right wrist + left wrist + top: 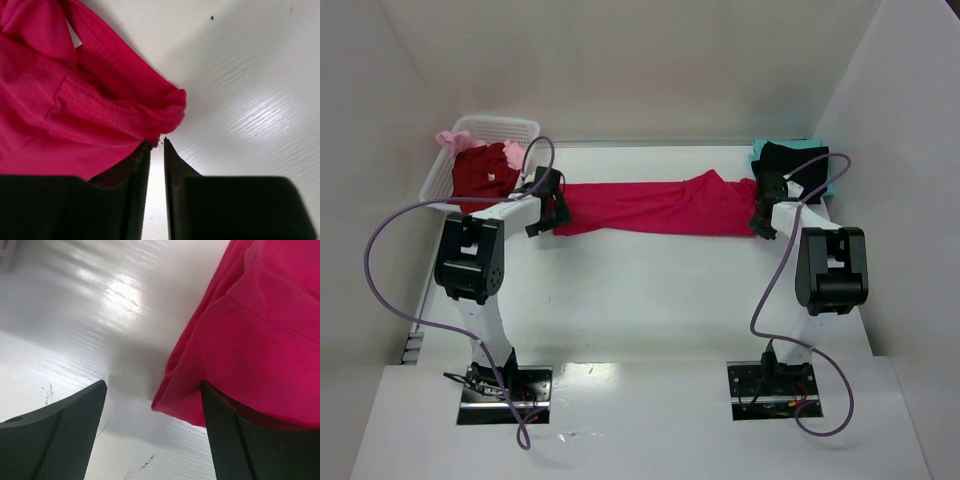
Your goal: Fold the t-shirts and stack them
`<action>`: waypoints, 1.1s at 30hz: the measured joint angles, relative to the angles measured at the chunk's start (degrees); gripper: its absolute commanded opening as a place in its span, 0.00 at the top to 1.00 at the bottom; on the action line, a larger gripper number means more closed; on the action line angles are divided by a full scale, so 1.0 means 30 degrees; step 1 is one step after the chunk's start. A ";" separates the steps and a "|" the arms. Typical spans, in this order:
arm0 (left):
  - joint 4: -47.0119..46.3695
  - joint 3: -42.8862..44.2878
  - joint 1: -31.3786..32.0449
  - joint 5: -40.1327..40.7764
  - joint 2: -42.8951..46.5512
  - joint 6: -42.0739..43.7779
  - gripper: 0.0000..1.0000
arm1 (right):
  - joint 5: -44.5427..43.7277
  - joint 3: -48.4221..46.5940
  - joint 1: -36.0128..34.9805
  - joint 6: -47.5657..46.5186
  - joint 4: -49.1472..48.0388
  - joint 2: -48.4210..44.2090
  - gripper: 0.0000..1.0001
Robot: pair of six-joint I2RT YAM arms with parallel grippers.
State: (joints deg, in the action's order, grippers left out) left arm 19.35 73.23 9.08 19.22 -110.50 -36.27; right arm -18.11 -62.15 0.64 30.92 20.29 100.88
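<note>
1. The crimson shirt [650, 207] lies stretched in a long band across the far middle of the tabletop [640, 300], one end at each tool.
2. The left tool [152, 385] is released, its jaws wide and straddling the shirt's corner at the left end of the band. It should reach deeper over the hem before closing, so the bite is not just on the very edge.
3. The right tool [157, 142] is clenched almost shut at the bunched hem on the right end. I cannot tell whether it has caught cloth, so test that pinch before lifting.
4. Raise both ends level and together with the cloth taut, for a straight crease.
5. Steer clear of the basket [500, 128] at upper left and the black and teal pile [798, 160] at upper right.
</note>
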 measured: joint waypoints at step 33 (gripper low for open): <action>-0.0867 -0.1173 -0.0058 -0.2229 0.0627 0.1035 1.00 | 0.0816 0.0240 0.0211 -0.0838 -0.0211 0.0386 0.81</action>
State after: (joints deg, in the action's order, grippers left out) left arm 16.75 69.71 8.91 12.53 -108.62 -33.17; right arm -15.66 -61.43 1.28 28.40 19.66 102.04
